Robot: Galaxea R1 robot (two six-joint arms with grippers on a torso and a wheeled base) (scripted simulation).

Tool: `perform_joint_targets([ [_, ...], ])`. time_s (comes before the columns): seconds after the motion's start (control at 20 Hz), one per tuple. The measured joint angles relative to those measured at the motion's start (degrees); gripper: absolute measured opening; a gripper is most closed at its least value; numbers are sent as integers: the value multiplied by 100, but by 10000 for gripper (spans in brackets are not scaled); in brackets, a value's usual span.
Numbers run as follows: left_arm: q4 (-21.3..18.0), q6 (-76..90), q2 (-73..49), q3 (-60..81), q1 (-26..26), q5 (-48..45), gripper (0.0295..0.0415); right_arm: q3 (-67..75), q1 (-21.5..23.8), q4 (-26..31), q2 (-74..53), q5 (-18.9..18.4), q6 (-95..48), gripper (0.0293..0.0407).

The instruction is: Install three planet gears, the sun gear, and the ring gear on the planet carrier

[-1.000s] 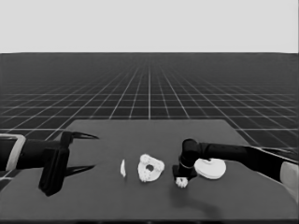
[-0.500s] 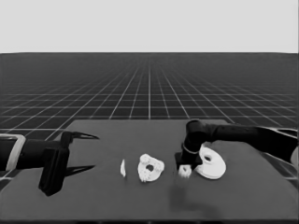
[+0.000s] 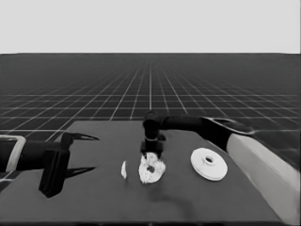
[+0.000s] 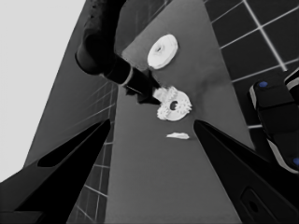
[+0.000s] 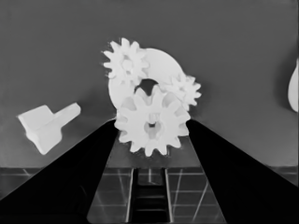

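Pinching a gear [image 5: 151, 122], right pincer [image 3: 151, 154] hangs over the carrier [image 5: 161, 70] mid-counter | three gears [image 5: 125, 63] seated there | risk: teeth clash, gear tilts, misses its seat | left pincer [image 3: 83, 153] spread, parked

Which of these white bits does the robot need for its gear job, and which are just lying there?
For the job:
- smaller round part, three gears on it
- gear in the right tool
- larger round part, lying alone

Just lying about:
- thin white piece
- left tool, waiting at the table's left end
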Motion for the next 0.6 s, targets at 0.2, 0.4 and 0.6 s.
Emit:
perform_joint_targets([
  [0.2, 0, 0, 0, 0, 0, 0, 385, -218, -1, 6, 122, 12, -90, 310],
  [0.4, 0, 0, 0, 0, 0, 0, 385, -588, -626, -585, 225, 198, -317, 310],
  [0.6, 0, 0, 0, 0, 0, 0, 385, -649, -692, -652, 243, 229, -352, 310],
])
